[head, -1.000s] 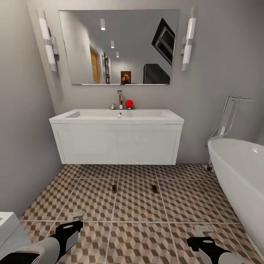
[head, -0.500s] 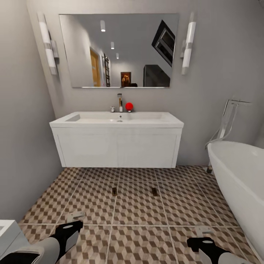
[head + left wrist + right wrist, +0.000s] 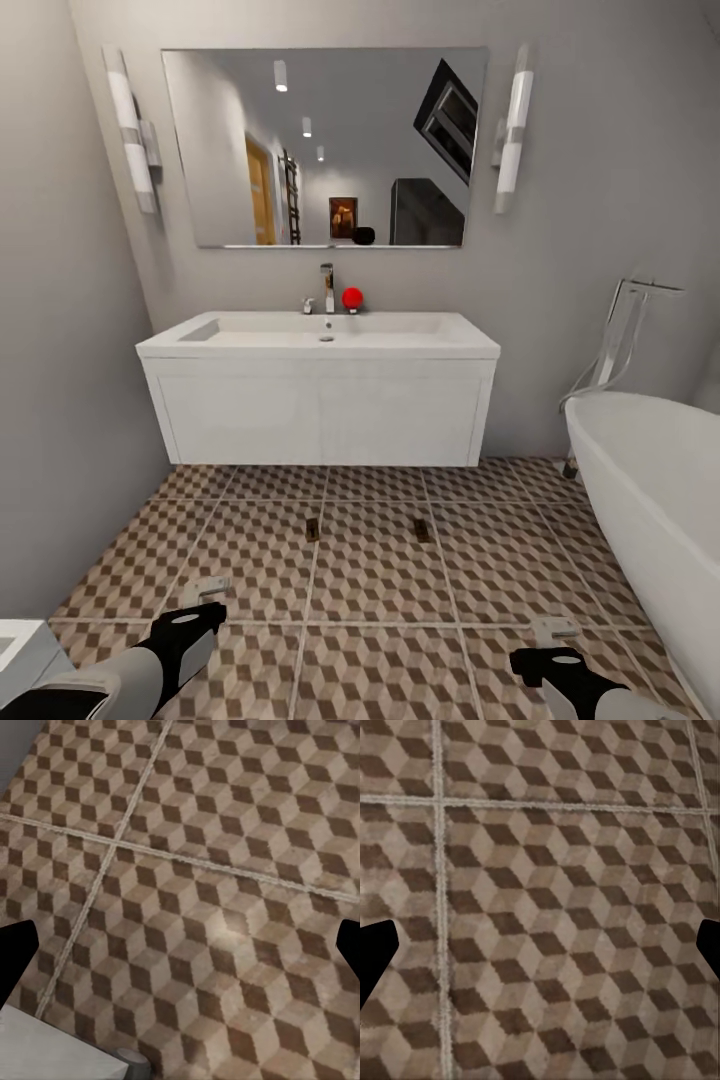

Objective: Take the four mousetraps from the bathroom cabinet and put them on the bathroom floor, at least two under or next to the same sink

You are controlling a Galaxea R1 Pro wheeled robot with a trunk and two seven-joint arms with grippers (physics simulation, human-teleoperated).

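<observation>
1. The sink [image 3: 320, 335], a wide white basin on a box vanity, stands against the grey back wall with a chrome tap [image 3: 327, 288] and a small red ball [image 3: 352, 297] at its rear edge.
2. A large mirror [image 3: 325, 145] hangs above it, flanked by two tube lights.
3. Two mousetraps lie flat on the bathroom floor [image 3: 370, 570], just in front of the vanity: the left mousetrap [image 3: 313, 530] sits on a grout line, and the right mousetrap [image 3: 422, 530] sits inside a tile. They are well apart from each other.
4. The white bathtub [image 3: 650, 490] fills the right side, with a chrome filler pipe [image 3: 620, 335] at its head.
5. The left gripper [image 3: 205, 592] hangs low over the floor, its fingers spread with nothing between them; its wrist view shows bare cube-pattern tiles between the dark fingertips.
6. The right gripper [image 3: 555, 630] also hangs over the tiles, fingers spread and empty.
7. A white object's corner [image 3: 20, 650] shows at the lower left.
</observation>
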